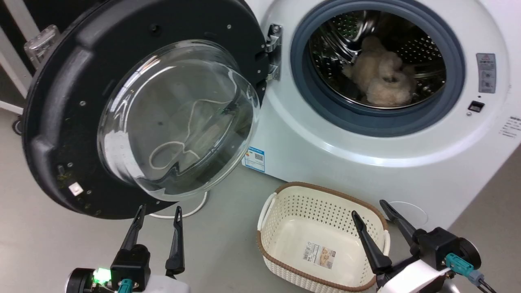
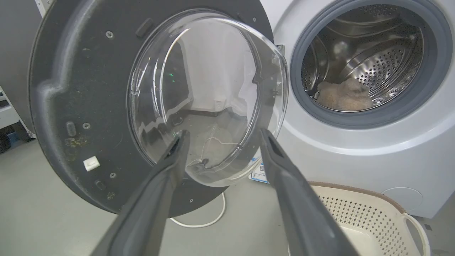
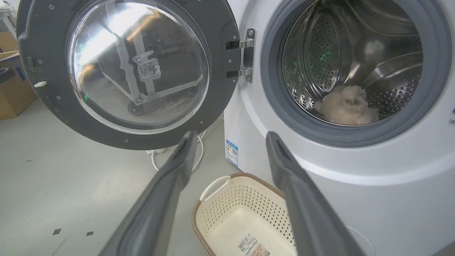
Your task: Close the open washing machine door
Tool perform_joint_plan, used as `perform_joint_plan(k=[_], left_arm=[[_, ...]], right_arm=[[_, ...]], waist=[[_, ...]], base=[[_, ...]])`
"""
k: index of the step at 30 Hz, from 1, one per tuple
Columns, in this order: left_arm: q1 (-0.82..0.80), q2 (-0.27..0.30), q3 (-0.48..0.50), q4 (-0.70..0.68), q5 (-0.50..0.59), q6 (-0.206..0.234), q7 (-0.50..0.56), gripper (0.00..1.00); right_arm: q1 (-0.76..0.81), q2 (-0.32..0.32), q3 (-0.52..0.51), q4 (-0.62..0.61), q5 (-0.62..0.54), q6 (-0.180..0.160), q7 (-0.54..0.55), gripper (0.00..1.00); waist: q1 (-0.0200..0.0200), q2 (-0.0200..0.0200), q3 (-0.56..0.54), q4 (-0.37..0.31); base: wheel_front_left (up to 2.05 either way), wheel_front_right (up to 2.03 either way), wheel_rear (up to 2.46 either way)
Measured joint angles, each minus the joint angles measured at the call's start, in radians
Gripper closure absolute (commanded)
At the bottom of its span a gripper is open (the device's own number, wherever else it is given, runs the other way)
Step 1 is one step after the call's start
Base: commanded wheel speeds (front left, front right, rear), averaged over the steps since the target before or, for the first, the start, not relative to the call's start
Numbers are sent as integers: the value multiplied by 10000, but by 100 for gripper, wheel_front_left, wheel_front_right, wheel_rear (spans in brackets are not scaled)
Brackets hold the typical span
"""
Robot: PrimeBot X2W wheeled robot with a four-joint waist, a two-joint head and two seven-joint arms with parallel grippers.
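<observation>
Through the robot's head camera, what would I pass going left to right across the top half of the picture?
Washing machine door → metal hinge → fluffy beige bundle → grey sticker.

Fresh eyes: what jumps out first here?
The large round black-rimmed door with bulging glass bowl stands open left of the white front-loading washing machine. A fluffy beige bundle lies in the steel drum; a cream perforated plastic basket sits on the floor in front. The open left tool points at the door's lower edge.
</observation>
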State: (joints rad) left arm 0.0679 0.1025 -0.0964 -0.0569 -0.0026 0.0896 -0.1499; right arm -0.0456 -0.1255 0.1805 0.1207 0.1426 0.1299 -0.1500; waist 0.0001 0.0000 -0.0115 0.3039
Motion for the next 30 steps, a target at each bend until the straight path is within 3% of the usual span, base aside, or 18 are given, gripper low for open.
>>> perform_joint_plan(k=[19,20,21,22,23,30], left_arm=[[220,115,-290,-50,-65,228,-374,0],[224,119,-313,-44,-94,221,-380,9],[237,119,-341,-50,-128,215,-426,42],[250,119,-374,-52,-182,201,-447,66],[262,119,-397,-56,-190,171,-451,100],[316,-33,111,-963,-961,-75,-616,100]], right_arm=[[6,-238,349,182,351,0,-372,0],[7,-251,355,186,355,0,-391,0],[8,-265,359,194,374,0,-435,0],[10,-276,366,205,403,0,-456,0],[14,-286,364,222,422,0,-460,0],[264,-299,272,240,422,0,-581,0]], waist=[[0,0,43,821],[0,0,43,862],[0,0,43,903],[0,0,41,943],[0,0,38,983],[0,0,39,1284]], base=[[0,0,0],[0,0,0],[0,0,0],[0,0,0],[0,0,0],[0,0,0]])
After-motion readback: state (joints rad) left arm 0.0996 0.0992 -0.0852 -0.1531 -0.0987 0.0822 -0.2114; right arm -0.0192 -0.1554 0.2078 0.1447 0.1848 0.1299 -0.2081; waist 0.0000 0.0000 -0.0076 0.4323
